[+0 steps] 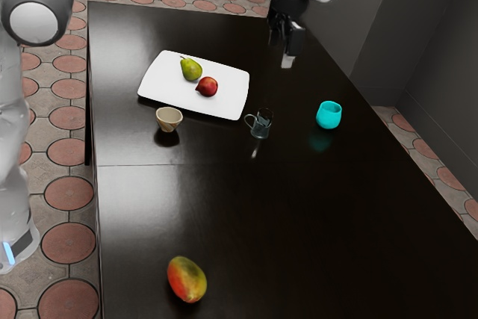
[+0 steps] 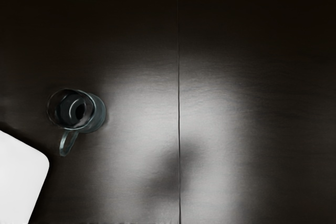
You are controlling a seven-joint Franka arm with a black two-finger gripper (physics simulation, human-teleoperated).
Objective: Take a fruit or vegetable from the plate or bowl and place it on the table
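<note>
Tool (image 1: pixel 288 41) upper right, opening unclear, no visible load, needed centring over upper-left pear (image 1: pixel 191 69), then straight descent clear of red fruit (image 1: pixel 208 87).

Glossy dark table (image 1: pixel 299 222), seemingly glass mug (image 1: pixel 261 124), smooth white plate (image 1: pixel 168 91)

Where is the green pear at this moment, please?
In the exterior view, the green pear lies on the white plate, in the exterior view's left half, next to the red fruit.
</note>
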